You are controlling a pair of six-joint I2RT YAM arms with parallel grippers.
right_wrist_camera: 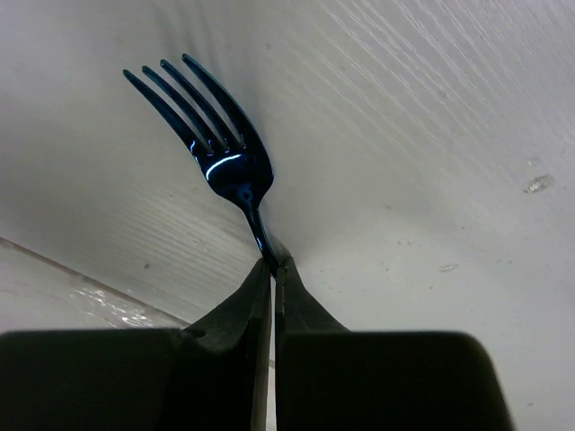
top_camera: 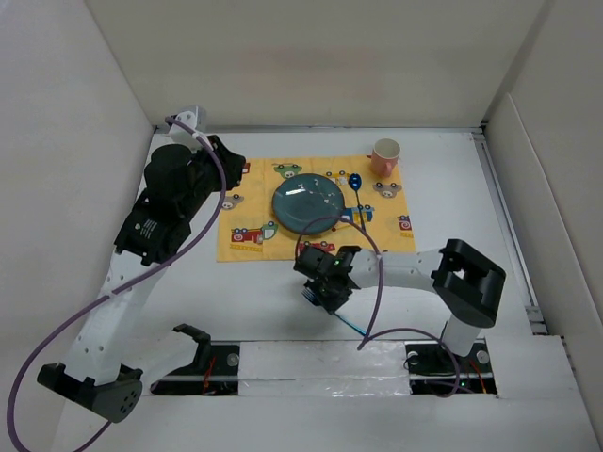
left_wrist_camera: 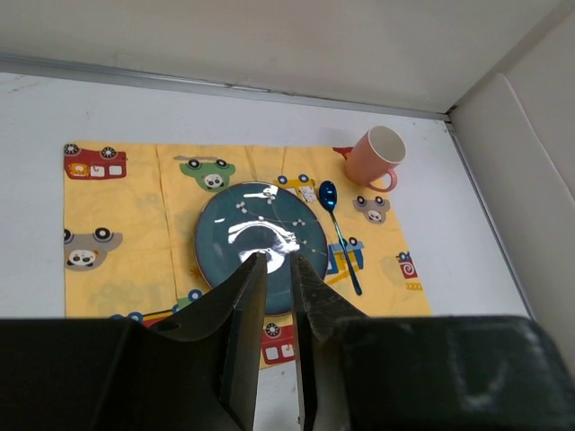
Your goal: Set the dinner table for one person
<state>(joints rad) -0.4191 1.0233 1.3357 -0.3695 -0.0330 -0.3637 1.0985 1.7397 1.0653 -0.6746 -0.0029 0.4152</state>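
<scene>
My right pincer [right_wrist_camera: 272,268] clamped on fork [right_wrist_camera: 208,135] neck, near side of plate [top_camera: 308,204]. Lift level; lay left of plate, probably tines away.

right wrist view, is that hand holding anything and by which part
Yes: the right hand is shut on the blue fork, pinching its thin handle just below the head, tines pointing away. The left hand holds nothing.

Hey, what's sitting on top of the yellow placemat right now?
On the placemat sit a dark round plate, a blue spoon to its right and a pink mug at the far right corner. The plate hides whatever print lies beneath it.
</scene>
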